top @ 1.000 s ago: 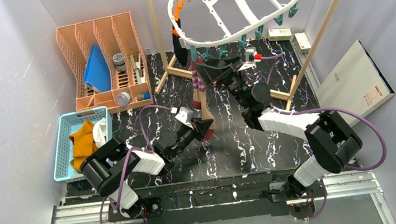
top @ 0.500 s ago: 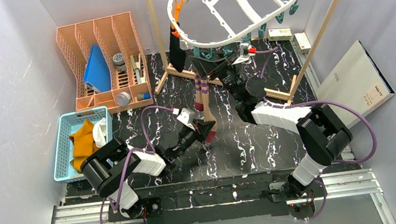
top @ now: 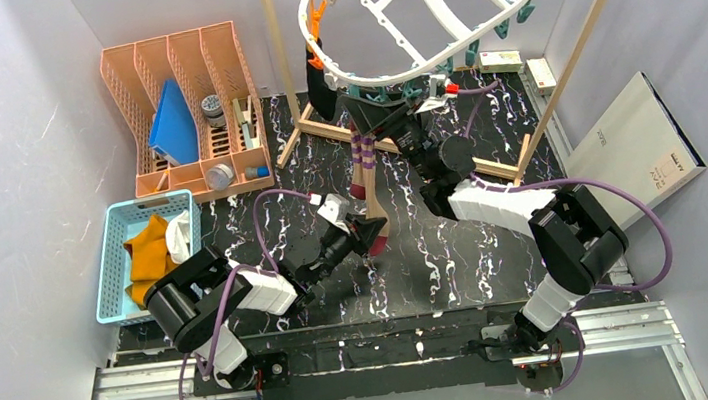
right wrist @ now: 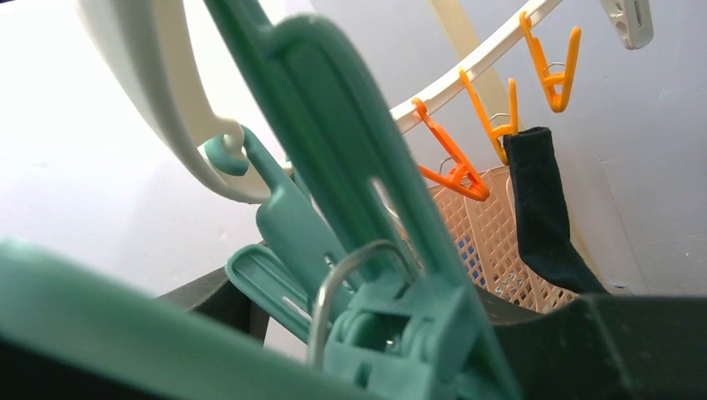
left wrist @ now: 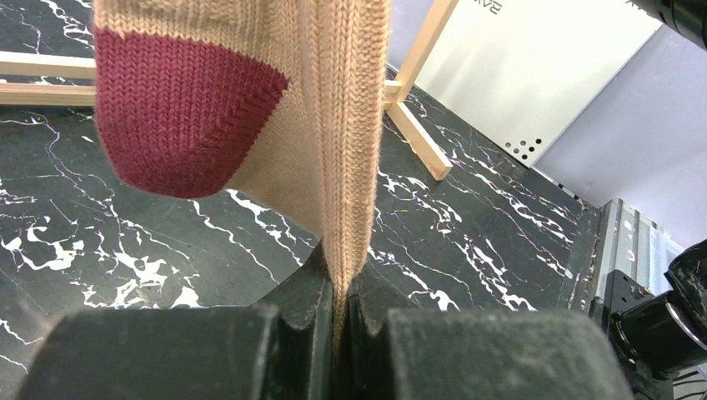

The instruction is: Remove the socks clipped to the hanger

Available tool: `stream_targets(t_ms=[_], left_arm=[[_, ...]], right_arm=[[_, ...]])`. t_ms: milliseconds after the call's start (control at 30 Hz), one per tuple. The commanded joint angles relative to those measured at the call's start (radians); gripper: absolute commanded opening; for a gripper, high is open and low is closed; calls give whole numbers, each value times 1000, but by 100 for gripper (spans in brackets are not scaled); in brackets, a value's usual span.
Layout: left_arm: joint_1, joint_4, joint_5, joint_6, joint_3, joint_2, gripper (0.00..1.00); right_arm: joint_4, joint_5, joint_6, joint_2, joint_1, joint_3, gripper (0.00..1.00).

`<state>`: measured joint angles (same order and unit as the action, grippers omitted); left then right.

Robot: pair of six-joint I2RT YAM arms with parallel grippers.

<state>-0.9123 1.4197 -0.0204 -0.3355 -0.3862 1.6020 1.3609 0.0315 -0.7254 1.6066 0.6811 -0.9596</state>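
A tan sock (top: 358, 164) with purple stripes and a maroon toe (left wrist: 192, 125) hangs from the near rim of the white oval hanger (top: 428, 0). My left gripper (top: 374, 230) is shut on its lower end, and the knit fabric runs straight down between the closed pads (left wrist: 340, 292). My right gripper (top: 367, 110) is raised to the rim where the sock is clipped. In the right wrist view a teal clip (right wrist: 350, 167) sits between its fingers (right wrist: 392, 333), which are still closing. A black sock (right wrist: 542, 208) hangs from an orange clip further left (top: 319, 88).
A wooden frame (top: 584, 43) with a metal rod carries the hanger. A peach organiser (top: 184, 109) stands at the back left. A blue basket (top: 116, 262) at the left holds a mustard sock (top: 147, 249). A white box (top: 640, 142) leans at the right.
My right gripper has risen to the hanger's rim and narrowed its jaws round the teal clip. The hanger has tilted and swung a little. The left gripper still holds the sock's end.
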Motion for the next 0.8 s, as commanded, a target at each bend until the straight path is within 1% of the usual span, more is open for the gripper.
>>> stream_targets(t_ms=[0,67,200,400,767], left_arm=[[-10,-25,-16,-10,-8,-19,0],[-10,-26,-15,-13,-8,-17,0],[-11,-28,-15,-17,-9,-17,0],[-11,-31,-15,-23,-12,-15,0],[-13,-35,-11,-22,-21,-15,0]], right_arm=[[64,14,29,-10,1,-49,61],[63,14,30,-10,-1,-52,59],[61,13,32,-15,-4,-54,54],[60,8,31,-23,-17,-52,38],[55,-1,23,-28,-35,-54,34]])
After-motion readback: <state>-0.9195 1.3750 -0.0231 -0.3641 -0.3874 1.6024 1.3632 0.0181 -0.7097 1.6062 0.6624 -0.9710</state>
